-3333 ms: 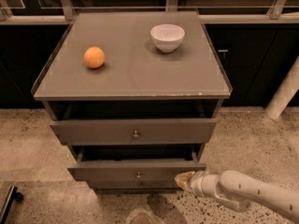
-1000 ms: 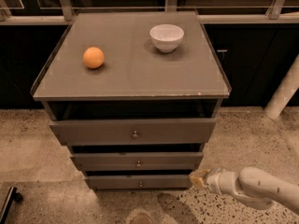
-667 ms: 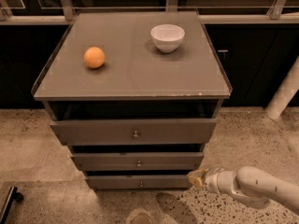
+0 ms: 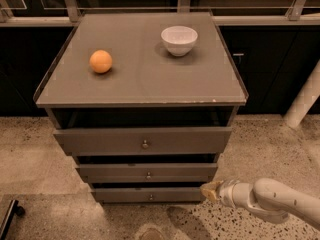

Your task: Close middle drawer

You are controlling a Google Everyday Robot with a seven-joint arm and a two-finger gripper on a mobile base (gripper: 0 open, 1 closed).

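The grey cabinet point(image 4: 140, 79) has three drawers. The middle drawer point(image 4: 120, 172) is a low, wide grey front with a tiny round knob point(image 4: 148, 175). It is pushed in, well behind the taller top drawer front point(image 4: 100, 140), which stands out from the cabinet. A dark gap shows above it. The lowest slim front point(image 4: 120, 194) lies just below. My gripper point(image 4: 210, 190), at the end of the white arm point(image 4: 272, 200), is low at the right. It is beside the right ends of the middle and lowest fronts, close to the cabinet's corner.
An orange ball point(image 4: 101, 61) and a white bowl point(image 4: 179, 39) sit on the cabinet top. A dark counter and rail run behind. A white post point(image 4: 302, 101) stands at the right. A black wheeled object point(image 4: 9, 216) is at the lower left on speckled floor.
The middle drawer, pulled far out 3.3 s ago, is now pushed in. My gripper has drawn back to the right corner. Over the last second it has barely moved.
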